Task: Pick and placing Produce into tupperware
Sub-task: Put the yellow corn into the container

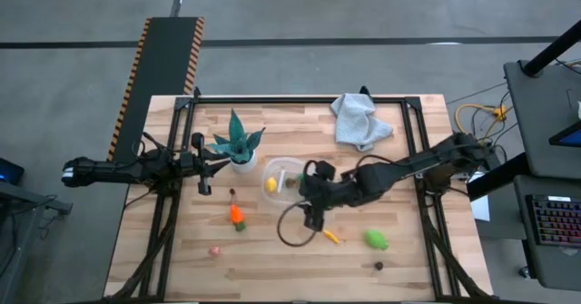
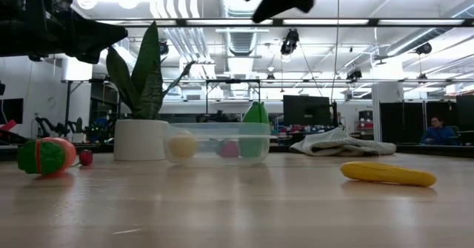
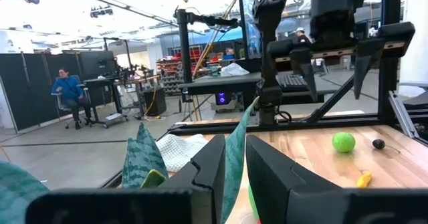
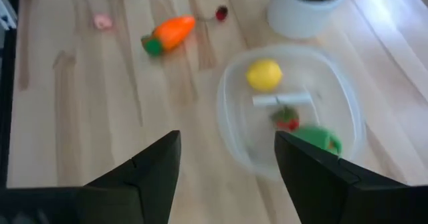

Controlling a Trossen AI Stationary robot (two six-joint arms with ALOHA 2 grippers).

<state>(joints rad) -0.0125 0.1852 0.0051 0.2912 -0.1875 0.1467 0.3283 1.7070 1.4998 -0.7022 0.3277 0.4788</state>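
right gripper (image 1: 313, 215): above the table's middle, just off the tupperware's near edge; fingers (image 4: 155, 164) spread apart, nothing between them
left gripper (image 1: 207, 165): waits over the table's left side, beside the plant; fingers (image 3: 210, 167) close together with a narrow gap, nothing held
tupperware (image 1: 287, 185): clear tub near the table's centre, just right of the plant pot; upright
in the tub: yellow piece (image 4: 264, 74); small red piece (image 4: 287, 120); green piece (image 4: 317, 139) against the wall
carrot (image 1: 237, 215): orange with green end; on the table left of the tub, apart from it
dark red berry (image 4: 221, 12): between carrot and pot
pink piece (image 1: 215, 250): near the front-left part of the table, well apart from the tub
yellow corn-like piece (image 1: 332, 237): right of the loose cable loop, toward the front edge
green round piece (image 1: 376, 240): right of the yellow one
dark brown piece (image 1: 379, 266): close to the front edge, right of centre
plant (image 1: 238, 142): spiky teal, in white pot (image 2: 139, 139); left of the tub
grey cloth (image 1: 359, 121): crumpled, back-right part of the table
table (image 1: 272, 277): light wood
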